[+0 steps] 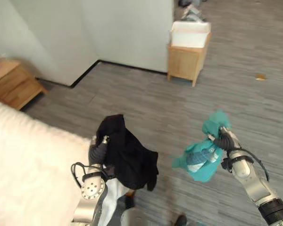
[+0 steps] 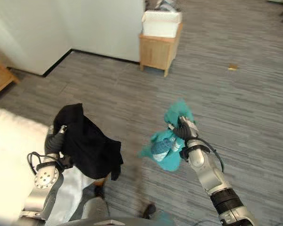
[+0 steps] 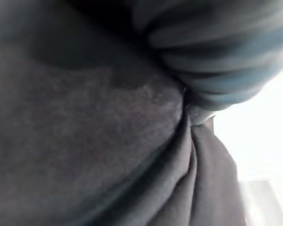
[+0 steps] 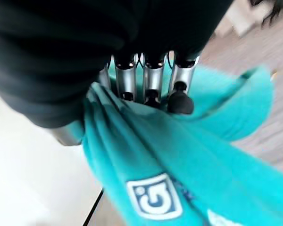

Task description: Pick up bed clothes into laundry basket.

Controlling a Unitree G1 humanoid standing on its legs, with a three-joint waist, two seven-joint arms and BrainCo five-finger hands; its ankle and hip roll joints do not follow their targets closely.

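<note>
Black garment [image 1: 127, 157], centre-left of the frame: plain black, no pattern; it reads dark charcoal in the left wrist view. Teal garment [image 1: 203, 157], right of centre: bright turquoise, with a white square patch [image 4: 154, 202] carrying a dark blue emblem. Right robot hand [image 4: 148, 80]: silver fingers, dark tips, dark ribbed cover. Left robot hand [image 1: 100, 148]: silver-grey with a dark cover. Bed [image 1: 28, 169], lower left: white, fluffy. Floor [image 1: 179, 99]: grey with fine streaks. Walls [image 1: 108, 33], upper left: pale grey-white, black skirting. Cabinet [image 1: 185, 61], upper centre: light wood, with a white container [image 1: 191, 34] on top. Bedside unit [image 1: 12, 84], far left: light wood.
</note>
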